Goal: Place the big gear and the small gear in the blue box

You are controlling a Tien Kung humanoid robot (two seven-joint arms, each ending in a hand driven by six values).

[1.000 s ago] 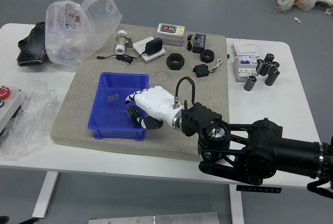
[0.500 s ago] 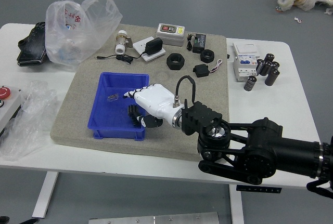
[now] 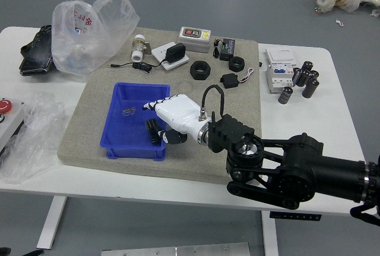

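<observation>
My right hand reaches in from the right over the right side of the blue box. Its white back faces up, and its fingers are spread toward the box's middle. A ribbed black object shows below the fingers inside the box; whether it touches them I cannot tell. Farther back on the grey mat lie two black rings that look like gears, the bigger one left of the smaller one. At the lower left corner, small dark parts of my left hand show.
A small clear item lies in the box. Behind it are a white adapter plate, a grey case and a black cabled block. Plastic bags are at left; a white carton and black cylinders stand at right.
My right hand's fingertips have shifted a little over the box. The two rings on the mat have not moved.
</observation>
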